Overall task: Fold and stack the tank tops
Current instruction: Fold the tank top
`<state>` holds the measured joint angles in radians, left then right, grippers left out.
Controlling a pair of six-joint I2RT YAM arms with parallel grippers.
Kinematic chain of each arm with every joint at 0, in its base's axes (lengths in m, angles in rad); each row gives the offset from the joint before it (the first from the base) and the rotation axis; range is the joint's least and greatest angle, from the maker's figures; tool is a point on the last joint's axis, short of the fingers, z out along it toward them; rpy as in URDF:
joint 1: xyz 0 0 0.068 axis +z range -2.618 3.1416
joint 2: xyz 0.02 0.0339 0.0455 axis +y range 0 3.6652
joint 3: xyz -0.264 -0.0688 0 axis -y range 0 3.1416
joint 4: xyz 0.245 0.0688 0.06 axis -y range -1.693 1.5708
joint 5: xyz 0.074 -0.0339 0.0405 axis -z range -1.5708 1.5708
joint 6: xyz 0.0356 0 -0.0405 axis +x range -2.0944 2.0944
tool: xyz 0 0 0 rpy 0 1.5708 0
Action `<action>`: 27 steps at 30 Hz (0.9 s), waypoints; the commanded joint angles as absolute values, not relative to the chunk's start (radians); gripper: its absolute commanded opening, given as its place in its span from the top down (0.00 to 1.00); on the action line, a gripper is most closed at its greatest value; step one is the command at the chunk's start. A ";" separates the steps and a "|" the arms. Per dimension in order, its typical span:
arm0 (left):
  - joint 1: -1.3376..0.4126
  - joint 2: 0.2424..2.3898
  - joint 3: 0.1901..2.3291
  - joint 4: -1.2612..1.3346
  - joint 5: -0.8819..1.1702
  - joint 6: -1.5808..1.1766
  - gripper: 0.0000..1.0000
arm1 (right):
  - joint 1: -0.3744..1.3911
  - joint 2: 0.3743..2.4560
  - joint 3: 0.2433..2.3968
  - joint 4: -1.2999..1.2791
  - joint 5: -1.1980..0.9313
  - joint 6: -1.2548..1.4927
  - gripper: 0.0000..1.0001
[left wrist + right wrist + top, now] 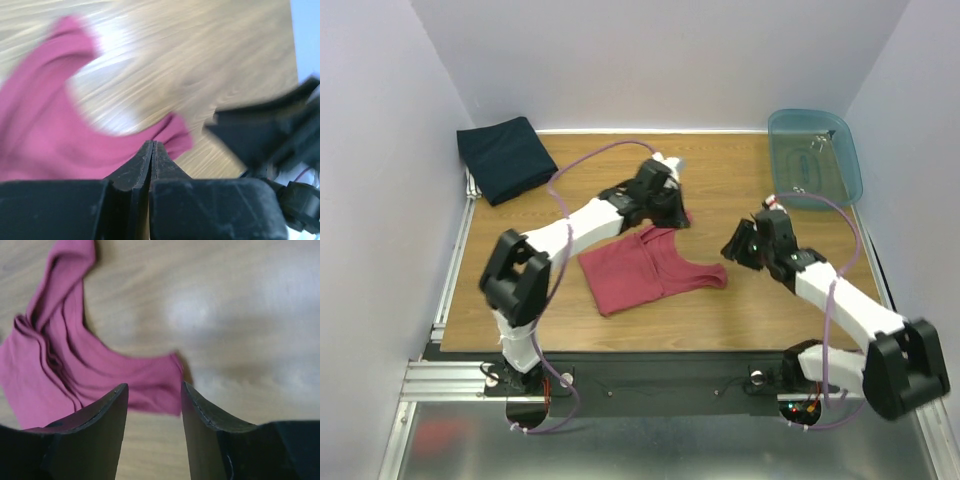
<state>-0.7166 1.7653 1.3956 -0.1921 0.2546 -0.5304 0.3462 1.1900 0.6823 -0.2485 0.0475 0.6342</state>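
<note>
Closest to the left wrist camera, the left claw (152, 145) fills the bottom of the view. Its two black fingers are clenched together with only a thin seam between them. The edge of a maroon tank top (45, 125) lies right at the tips, but the view is blurred. I cannot tell whether any cloth is pinched.

In the right wrist view, the right claw (152, 387) is released, with a clear gap between its fingers and nothing held. It hangs above a strap end of the same maroon top, which lies rumpled on the wooden table (240, 315).

From above, the maroon tank top (635, 270) sits near the middle of the table (760, 305), partly folded, with the body to the left and the straps reaching right. The left claw (670, 192) is at its far edge, and the right claw (735, 245) is just beside its right strap. A navy tank top (505, 157), folded into a square, lies at the far left corner. A translucent blue tub (790, 128) sits at the far right corner.
</note>
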 commanded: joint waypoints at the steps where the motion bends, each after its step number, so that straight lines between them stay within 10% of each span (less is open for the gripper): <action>1: -0.790 1.920 1.500 -0.180 0.302 -0.477 0.92 | 0.341 1.053 0.600 -0.331 -0.026 0.721 0.49; 27: -0.870 2.167 1.598 -0.109 0.474 -0.457 0.97 | 0.410 1.094 0.500 -0.264 -0.008 0.756 0.56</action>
<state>-0.8585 2.1597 1.5585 -0.1230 0.4412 -0.4786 0.3965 1.0737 0.5056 -0.3428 -0.0185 0.7486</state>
